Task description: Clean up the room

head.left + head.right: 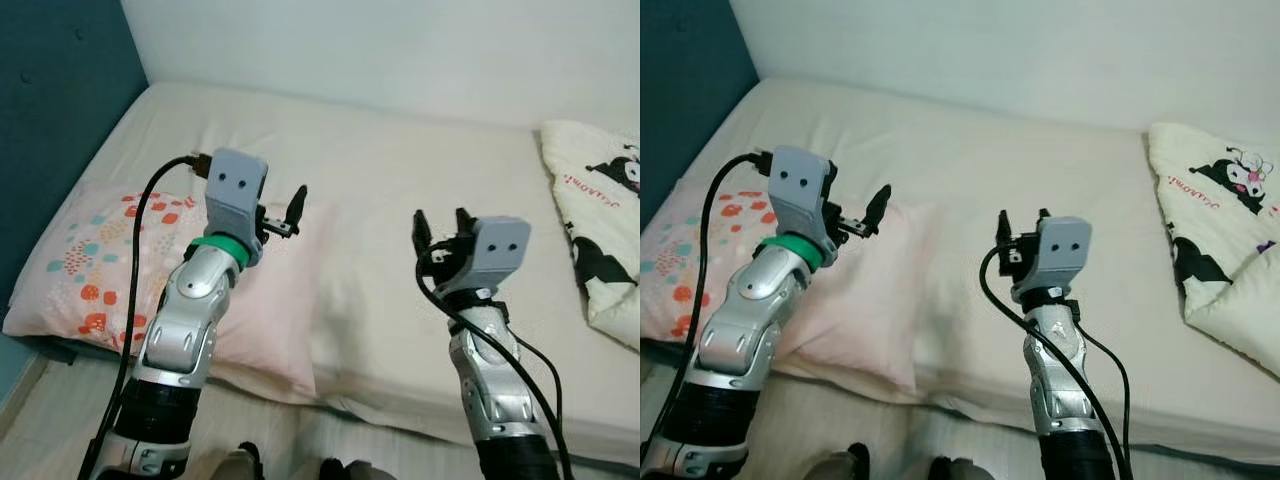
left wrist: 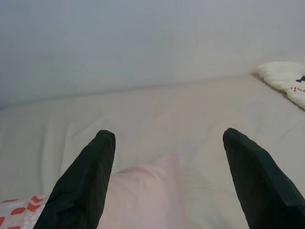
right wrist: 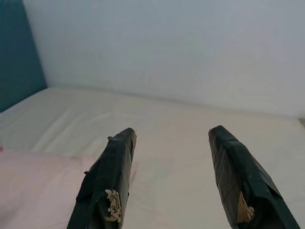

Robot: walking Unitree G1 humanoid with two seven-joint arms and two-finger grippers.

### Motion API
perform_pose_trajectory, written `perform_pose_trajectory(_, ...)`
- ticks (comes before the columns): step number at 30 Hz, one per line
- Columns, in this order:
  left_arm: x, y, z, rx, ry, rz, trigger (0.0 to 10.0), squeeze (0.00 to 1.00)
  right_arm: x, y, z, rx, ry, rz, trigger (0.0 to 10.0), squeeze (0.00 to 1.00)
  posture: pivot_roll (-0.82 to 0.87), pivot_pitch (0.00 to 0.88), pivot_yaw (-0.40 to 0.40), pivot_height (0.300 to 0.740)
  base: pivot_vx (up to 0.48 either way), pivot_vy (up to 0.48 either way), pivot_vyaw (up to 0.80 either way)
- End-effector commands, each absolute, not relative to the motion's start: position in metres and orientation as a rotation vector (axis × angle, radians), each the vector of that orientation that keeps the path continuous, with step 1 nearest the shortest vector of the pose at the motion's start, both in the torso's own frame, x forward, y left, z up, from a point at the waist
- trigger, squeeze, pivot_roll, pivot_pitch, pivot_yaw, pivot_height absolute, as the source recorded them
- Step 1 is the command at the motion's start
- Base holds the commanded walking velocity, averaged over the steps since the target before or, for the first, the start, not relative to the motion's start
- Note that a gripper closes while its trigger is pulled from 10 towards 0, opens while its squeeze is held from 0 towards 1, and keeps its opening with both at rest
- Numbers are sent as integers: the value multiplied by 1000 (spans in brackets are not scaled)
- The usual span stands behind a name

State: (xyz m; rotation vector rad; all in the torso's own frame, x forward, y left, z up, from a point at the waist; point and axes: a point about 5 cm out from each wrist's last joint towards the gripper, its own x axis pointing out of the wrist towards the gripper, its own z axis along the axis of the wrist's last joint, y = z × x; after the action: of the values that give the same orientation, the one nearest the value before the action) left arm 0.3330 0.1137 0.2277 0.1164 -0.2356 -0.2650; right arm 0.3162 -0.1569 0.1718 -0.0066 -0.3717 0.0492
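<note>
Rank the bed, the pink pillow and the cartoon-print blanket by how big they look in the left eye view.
1. bed
2. pink pillow
3. cartoon-print blanket, though the picture's edge cuts it off, so its true extent is unsure.

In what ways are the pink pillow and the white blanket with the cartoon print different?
The pink pillow lies at the bed's near left edge, by the teal wall; the white blanket lies on the right side. The pillow is pink with red and teal dots at one end; the blanket bears a black-and-white cartoon figure. The pillow lies flat; the blanket is bunched. Both rest on the cream sheet.
</note>
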Motion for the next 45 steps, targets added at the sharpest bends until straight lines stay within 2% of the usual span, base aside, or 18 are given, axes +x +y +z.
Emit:
perform_pose_trajectory(1,335,118,224,126,-216,-245,10000,0,314,-159,165,2,-353,42,10000,0,-9,131,28,740,0,480,0)
perform_pose_trajectory(38,335,116,226,111,-233,-253,10000,0,313,-158,164,17,-354,30,10000,0,-11,144,34,740,0,480,0)
perform_pose_trajectory(45,335,116,228,132,-256,-251,10000,0,313,-159,164,17,-353,29,10000,0,-11,144,34,740,0,45,0)
